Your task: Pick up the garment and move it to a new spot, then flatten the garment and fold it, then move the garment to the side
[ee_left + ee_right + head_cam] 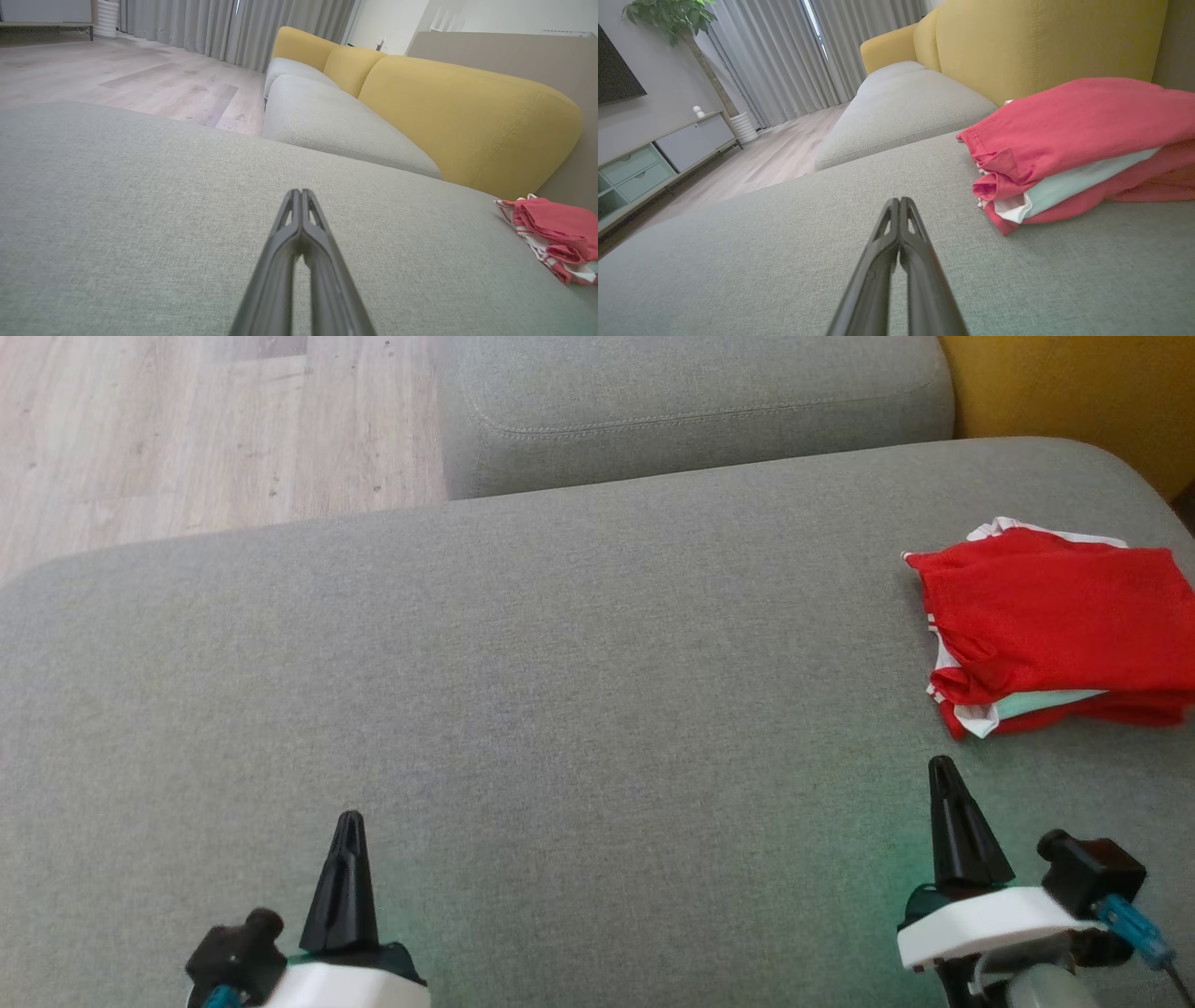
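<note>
My left gripper (349,821) and right gripper (943,770) are closed and empty, and I see the folded red garment (1055,625) lying sideways on the cushion (560,663) just ahead of the right 1.

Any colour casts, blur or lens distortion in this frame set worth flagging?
Head view: green glow tints the grey fabric sofa cushion beside the right tool. Left wrist view: the left tool blurs toward the lens. Right wrist view: wide-angle stretch, and the folded red garment reads pinker than in the head view.
</note>
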You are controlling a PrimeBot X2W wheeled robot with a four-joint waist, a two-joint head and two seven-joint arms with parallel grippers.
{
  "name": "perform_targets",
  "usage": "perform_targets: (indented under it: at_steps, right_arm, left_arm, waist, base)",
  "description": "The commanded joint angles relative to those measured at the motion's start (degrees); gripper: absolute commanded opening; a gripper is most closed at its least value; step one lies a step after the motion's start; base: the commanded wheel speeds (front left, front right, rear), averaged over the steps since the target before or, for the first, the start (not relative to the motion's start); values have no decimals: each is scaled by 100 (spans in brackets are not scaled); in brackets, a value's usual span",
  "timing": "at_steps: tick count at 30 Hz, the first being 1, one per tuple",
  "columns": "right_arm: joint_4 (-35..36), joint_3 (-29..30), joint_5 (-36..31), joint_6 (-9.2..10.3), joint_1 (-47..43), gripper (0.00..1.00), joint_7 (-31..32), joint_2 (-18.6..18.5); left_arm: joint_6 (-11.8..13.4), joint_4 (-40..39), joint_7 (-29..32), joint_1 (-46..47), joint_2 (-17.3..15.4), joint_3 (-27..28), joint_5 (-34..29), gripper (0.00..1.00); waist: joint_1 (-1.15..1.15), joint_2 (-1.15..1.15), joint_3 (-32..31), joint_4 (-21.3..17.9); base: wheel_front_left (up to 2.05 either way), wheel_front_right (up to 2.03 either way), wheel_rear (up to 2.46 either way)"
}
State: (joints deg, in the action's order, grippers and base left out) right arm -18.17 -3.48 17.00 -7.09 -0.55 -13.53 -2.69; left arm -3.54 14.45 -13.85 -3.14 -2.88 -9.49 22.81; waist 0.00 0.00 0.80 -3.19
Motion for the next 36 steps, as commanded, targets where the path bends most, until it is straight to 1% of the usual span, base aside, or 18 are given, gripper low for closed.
perform_targets:
  at_steps: [1, 36]
  right_arm:
    - [200, 22, 196, -3, 247, 0, 40, -29]
    - [264, 195, 2416, -13, 366, 0, 521, -107]
  left_arm:
    - [-25, -177, 34, 223, -10, 74, 162, 0]
    - [-132, -136, 571, 428, -48, 462, 2176, 0]
  waist:
    - [0, 0, -1, 5]
    - [0, 0, -19, 96]
  base:
    - [0, 0, 0]
    - [0, 0, 0]
